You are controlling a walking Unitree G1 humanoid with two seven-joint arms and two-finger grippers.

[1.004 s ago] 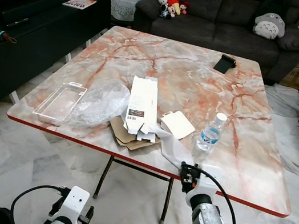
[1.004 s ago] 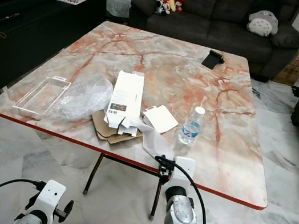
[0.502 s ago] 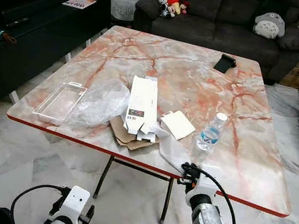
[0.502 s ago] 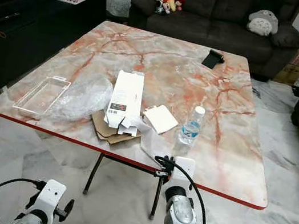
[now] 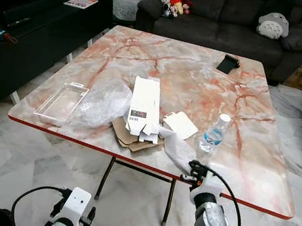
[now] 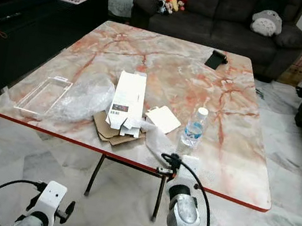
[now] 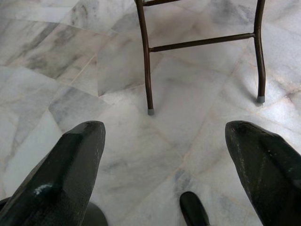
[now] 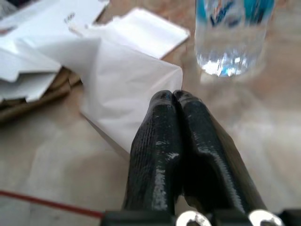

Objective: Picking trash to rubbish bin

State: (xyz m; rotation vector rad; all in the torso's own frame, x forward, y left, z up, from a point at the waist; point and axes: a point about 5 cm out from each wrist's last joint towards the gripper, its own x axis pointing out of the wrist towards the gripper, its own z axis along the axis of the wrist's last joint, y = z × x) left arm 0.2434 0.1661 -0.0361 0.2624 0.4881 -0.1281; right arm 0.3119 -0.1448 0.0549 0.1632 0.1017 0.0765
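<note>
My right gripper (image 8: pixel 174 96) has its jaws pressed together, pinching the near edge of the white paper sheet (image 8: pixel 124 77) on the marble table (image 5: pixel 258 167). A water bottle (image 5: pixel 213 133) stands just beside the sheet, with a white carton (image 5: pixel 144 106), brown cardboard (image 5: pixel 126 135), crumpled clear plastic (image 5: pixel 105 101) and a clear tray (image 5: pixel 61 103) to the robot's left. My left gripper (image 7: pixel 164 155) hangs low over the floor (image 7: pixel 188 84), jaws spread wide.

Water bottle (image 5: pixel 213 134) just beside white paper (image 5: pixel 177 148).
</note>
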